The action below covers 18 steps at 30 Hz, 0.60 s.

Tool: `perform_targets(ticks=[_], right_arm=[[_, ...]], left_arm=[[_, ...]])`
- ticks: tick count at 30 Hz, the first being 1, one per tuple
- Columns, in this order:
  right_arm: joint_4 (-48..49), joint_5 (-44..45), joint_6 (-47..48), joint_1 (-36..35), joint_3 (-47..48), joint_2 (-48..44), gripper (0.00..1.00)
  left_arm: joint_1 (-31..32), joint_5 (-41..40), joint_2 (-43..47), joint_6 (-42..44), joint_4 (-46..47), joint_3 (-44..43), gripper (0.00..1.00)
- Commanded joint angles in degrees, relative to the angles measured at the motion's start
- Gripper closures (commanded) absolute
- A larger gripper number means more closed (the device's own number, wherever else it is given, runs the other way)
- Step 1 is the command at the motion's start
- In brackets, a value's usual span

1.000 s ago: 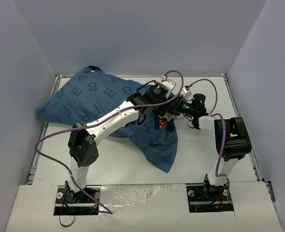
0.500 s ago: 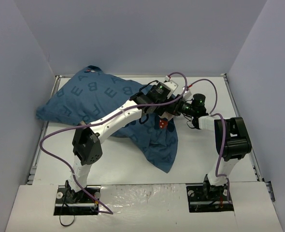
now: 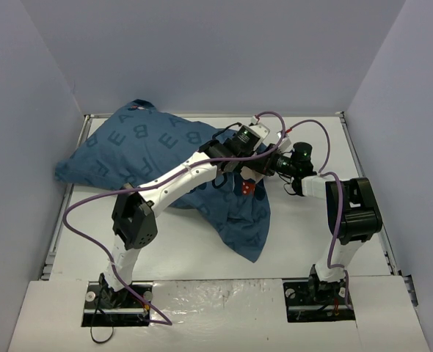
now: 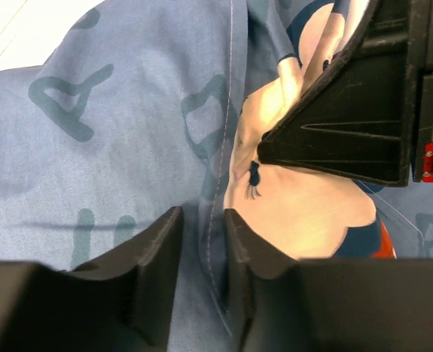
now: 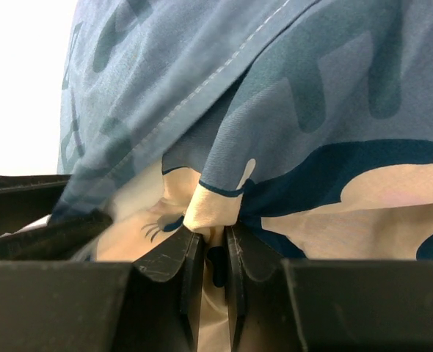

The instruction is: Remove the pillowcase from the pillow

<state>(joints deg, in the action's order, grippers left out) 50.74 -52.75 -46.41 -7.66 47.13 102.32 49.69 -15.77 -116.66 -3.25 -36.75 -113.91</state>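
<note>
The dark teal pillowcase with darker letters lies puffed across the back left of the table, its loose end trailing to the front. The pillow is hidden inside it. My left gripper reaches over the cover to its open end, and in the left wrist view its jaws are nearly closed with the stitched hem between them. My right gripper meets it from the right, and in the right wrist view it is shut on a pinch of the cream mouse-face print.
The white table is bounded by grey walls on three sides. A red polka-dot bow print shows just below the grippers. The right gripper's black finger sits close in the left wrist view. Purple cables loop above both arms.
The left arm's elbow has shifted slightly right and up. Both grippers stay at the pillowcase's open end, and the fabric has barely moved.
</note>
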Motion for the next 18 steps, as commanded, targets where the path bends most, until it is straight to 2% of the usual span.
perform_targets(ticks=[1,6,8,13,18], right_arm=[[-0.55,0.02,1.85,-0.78,1.29,-1.34,0.89],[-1.87,0.19,3.17,-0.78,1.38,-1.42,0.92],[-2.14,0.19,3.35,-0.78,1.47,-1.42,0.93],[-3.37,0.28,4.75,-0.78,2.17,-1.25,0.96],[-15.92,2.3,14.3,0.45,5.42,-1.77,1.0]], left_arm=[[-2.23,-0.23,0.65,-0.35,-1.83,-3.16,0.75],[-3.28,0.83,0.38,-1.15,-2.62,-4.48,0.89],[-3.55,1.27,0.82,-1.32,-2.62,-4.4,0.97],[-4.08,2.58,2.31,-2.29,-2.36,-2.9,0.98],[-4.16,3.55,5.91,-4.75,-0.78,0.16,0.98]])
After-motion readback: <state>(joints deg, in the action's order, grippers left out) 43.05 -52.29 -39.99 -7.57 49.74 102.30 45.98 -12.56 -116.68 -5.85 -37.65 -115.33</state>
